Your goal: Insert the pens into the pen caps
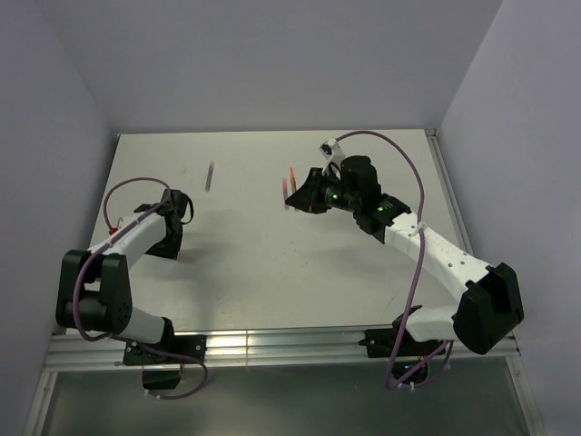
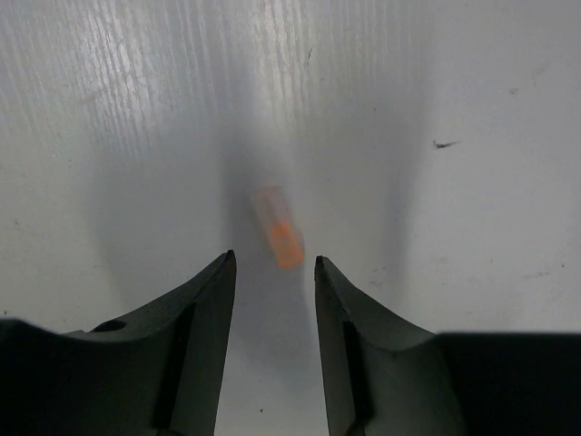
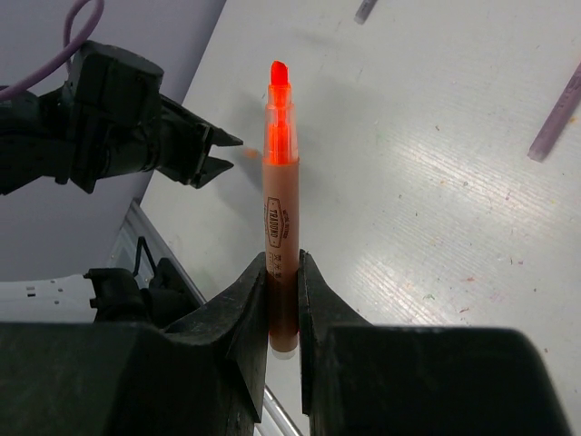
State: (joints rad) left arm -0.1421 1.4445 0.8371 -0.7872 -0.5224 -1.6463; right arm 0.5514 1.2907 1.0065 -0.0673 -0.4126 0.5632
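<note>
Soft, even light is filling the top view, glare glinting off the near rail of the table (image 1: 272,272). In the left wrist view the orange cap (image 2: 278,227) is showing blurred within a grey shadow, sheen streaking along the top.

The table (image 2: 472,82) looks like white-painted board, faintly grained and scuffed, with a dull sheen. Lying on it, the cap (image 2: 279,227) is translucent orange plastic. The pen (image 3: 281,200), up off the table, is glossy orange plastic with black print on its barrel. The left gripper (image 2: 272,268) and right gripper (image 3: 282,263) are matt dark plastic. Along the table's near edge, the rail (image 1: 272,345) is bright ribbed metal.
</note>
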